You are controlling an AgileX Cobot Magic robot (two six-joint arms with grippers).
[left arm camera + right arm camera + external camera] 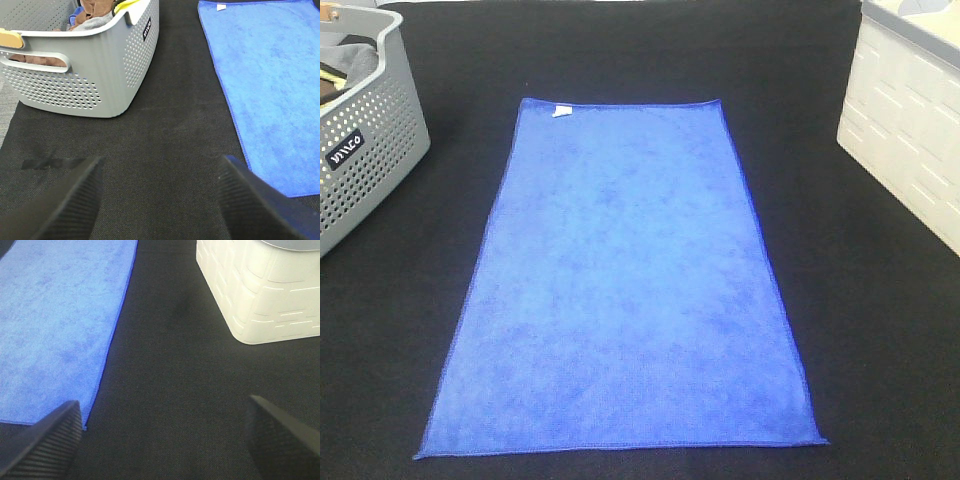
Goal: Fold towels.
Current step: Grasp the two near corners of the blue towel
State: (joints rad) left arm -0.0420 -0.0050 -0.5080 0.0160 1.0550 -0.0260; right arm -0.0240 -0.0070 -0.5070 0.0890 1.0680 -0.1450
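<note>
A blue towel (620, 285) lies flat and fully spread on the black mat, long side running away from me, with a small white tag (560, 111) at its far left corner. It also shows in the left wrist view (270, 85) and in the right wrist view (55, 325). Neither arm appears in the exterior high view. My left gripper (160, 200) is open and empty over bare mat beside the towel's left edge. My right gripper (165, 440) is open and empty over bare mat beside the towel's right near corner.
A grey perforated basket (365, 150) holding cloths stands at the far left; it also shows in the left wrist view (90, 65). A white bin (910, 120) stands at the far right, also seen in the right wrist view (260, 290). Black mat (850, 300) surrounds the towel.
</note>
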